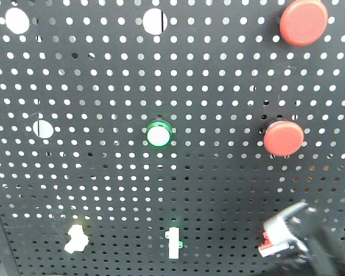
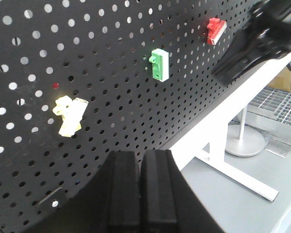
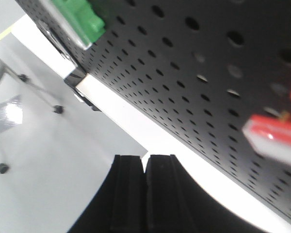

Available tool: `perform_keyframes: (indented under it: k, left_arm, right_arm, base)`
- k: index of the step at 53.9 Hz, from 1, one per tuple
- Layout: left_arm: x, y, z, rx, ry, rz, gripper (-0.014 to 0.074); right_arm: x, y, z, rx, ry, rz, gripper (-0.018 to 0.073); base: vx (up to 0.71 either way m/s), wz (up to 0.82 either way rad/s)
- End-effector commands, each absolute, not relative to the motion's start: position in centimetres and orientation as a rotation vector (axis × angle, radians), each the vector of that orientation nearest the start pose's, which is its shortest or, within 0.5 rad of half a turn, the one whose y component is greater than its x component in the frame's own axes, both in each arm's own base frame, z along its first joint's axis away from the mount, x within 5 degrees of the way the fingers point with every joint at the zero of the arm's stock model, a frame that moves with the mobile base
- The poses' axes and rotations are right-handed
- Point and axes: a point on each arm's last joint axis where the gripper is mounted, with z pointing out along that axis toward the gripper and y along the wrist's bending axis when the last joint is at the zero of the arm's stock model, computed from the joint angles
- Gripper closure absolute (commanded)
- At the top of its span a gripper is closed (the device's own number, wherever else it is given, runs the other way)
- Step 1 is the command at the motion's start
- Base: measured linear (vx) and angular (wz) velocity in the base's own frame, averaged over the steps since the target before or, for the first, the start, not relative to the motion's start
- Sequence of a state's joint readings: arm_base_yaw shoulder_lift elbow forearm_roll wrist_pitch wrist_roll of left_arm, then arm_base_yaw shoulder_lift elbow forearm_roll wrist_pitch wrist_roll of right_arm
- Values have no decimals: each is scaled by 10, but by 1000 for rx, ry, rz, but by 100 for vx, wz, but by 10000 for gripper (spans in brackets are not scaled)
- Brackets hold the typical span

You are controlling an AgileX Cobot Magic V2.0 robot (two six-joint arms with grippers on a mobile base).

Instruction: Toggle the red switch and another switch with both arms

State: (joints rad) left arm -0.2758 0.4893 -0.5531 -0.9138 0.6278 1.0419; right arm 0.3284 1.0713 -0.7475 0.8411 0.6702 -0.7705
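Right tool (image 3: 146, 165), closed, sits near the red toggle switch (image 3: 274, 138), right of the green-based toggle (image 1: 173, 242). Left tool (image 2: 139, 162), also closed, faces the pale yellow toggle switch (image 2: 70, 114), left of that toggle and apart from it. Push each lever squarely with the fingertip edge.

We see the left gripper (image 2: 139, 160) with matte black jaws, each a squared block with shallow lengthwise grooves, widening into a dark curved base. The right gripper (image 3: 146, 160) looks the same to us. From the front it shows blurred, black with grey-silver parts.
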Motion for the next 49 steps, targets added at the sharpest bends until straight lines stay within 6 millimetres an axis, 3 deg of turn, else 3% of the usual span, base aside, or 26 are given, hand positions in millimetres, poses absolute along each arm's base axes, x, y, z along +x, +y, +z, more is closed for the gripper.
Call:
perform_keyframes:
  k: [1,16,26,36,49]
  left_arm:
    - [77,-65,340,723,1615,-493,594]
    - [77,-65,340,721,1615,-494,594]
    - [77,-65,340,683,1635,-530,594]
    - [78,-65,341,674,1633,-526,594]
    - [82,-61,346,591,1598,-500,594]
  right_arm:
    - [173,100,323,-627,2099,655,566]
    - [121,68,360,-538,1942,469,566]
    - [70,31,382,-379,1754,272,566]
    - [29,-4,393,-196,1580,86,566]
    - [22,-16,396,-142,1523,-25,566]
  base:
    - [0,0]
    - [0,0]
    - [0,0]
    - [0,0]
    - [0,0]
